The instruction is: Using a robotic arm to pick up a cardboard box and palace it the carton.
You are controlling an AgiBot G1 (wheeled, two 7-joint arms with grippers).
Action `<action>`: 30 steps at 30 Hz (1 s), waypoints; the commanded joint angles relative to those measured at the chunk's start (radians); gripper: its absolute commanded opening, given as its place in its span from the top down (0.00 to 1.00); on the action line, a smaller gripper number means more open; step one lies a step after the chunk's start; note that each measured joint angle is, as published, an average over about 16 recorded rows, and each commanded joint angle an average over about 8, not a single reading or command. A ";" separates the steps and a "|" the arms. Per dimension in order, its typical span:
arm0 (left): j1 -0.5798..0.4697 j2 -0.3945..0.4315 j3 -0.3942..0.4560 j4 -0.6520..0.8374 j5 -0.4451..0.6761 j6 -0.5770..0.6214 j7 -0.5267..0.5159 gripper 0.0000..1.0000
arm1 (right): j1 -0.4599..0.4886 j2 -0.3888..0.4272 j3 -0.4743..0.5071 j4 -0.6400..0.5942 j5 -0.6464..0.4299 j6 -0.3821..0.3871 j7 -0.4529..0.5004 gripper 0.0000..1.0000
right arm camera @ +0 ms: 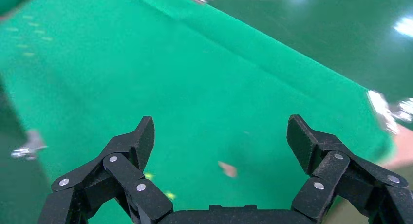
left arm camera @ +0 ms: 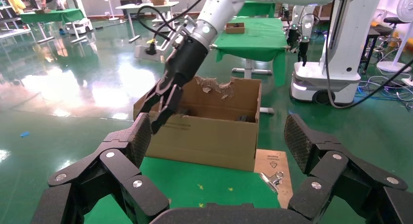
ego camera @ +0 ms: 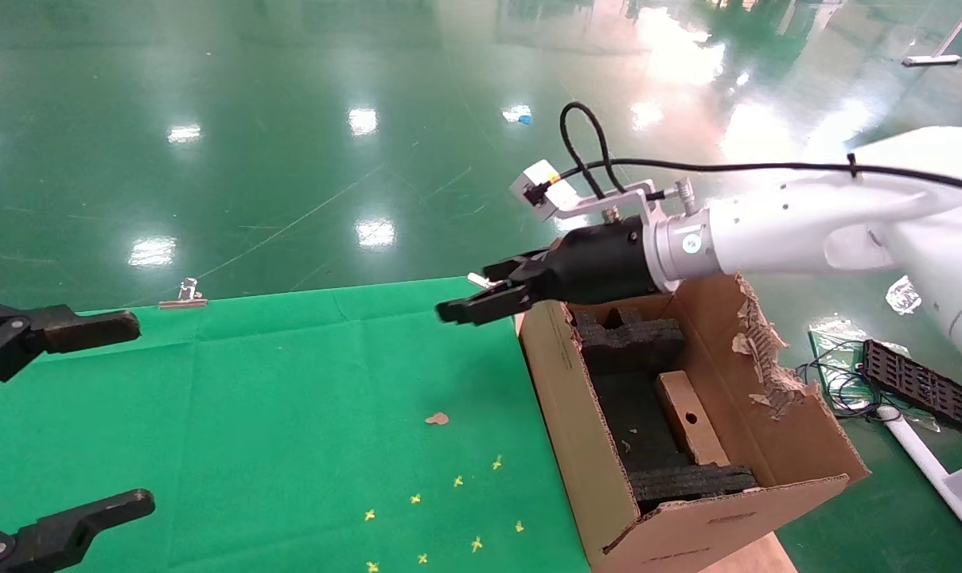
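The carton stands open at the right end of the green table, with torn flaps and black foam inside. The cardboard box, flat and brown with one round hole, lies inside it, leaning against the foam. My right gripper on the white robotic arm hovers over the carton's far left corner, pointing out over the cloth. It is open and holds nothing. My left gripper stays at the table's left edge, open and empty. Its wrist view faces the carton and the right gripper.
A small cardboard scrap and yellow marks lie on the green cloth. Binder clips hold the cloth's edges. On the floor to the right are a black tray and cables. Other robots stand behind.
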 commanded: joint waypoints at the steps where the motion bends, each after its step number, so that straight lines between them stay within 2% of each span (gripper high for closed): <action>1: 0.000 0.000 0.000 0.000 0.000 0.000 0.000 0.00 | -0.034 0.013 0.043 0.037 0.018 -0.014 -0.020 0.00; 30: 0.000 -0.001 0.002 0.000 -0.001 -0.001 0.001 0.00 | -0.530 0.196 0.675 0.567 0.281 -0.212 -0.310 0.00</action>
